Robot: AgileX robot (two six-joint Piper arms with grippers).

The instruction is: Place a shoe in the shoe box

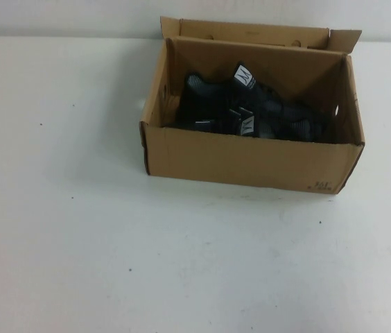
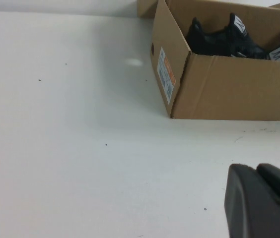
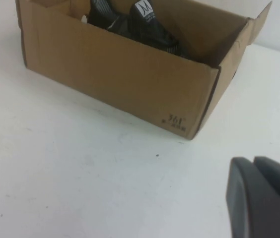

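The brown cardboard shoe box [image 1: 251, 156] stands open at the back middle of the white table, with its flap lid [image 1: 251, 31] raised behind it. Two black knit sneakers lie inside, side by side. One [image 1: 213, 90] is toward the back and the other [image 1: 279, 125] toward the front, each with a white tongue label. I cannot tell the shoe from its mate. My left gripper [image 2: 256, 171] is shut and empty, well above the table, apart from the box [image 2: 234, 89]. My right gripper [image 3: 253, 163] is shut and empty, apart from the box [image 3: 115, 74]. Neither arm shows in the high view.
The white table [image 1: 112, 243] spreads in front of and beside the box. A printed label [image 2: 166, 74] is on the box's left end wall. Small dark print [image 3: 175, 121] marks its front lower right corner.
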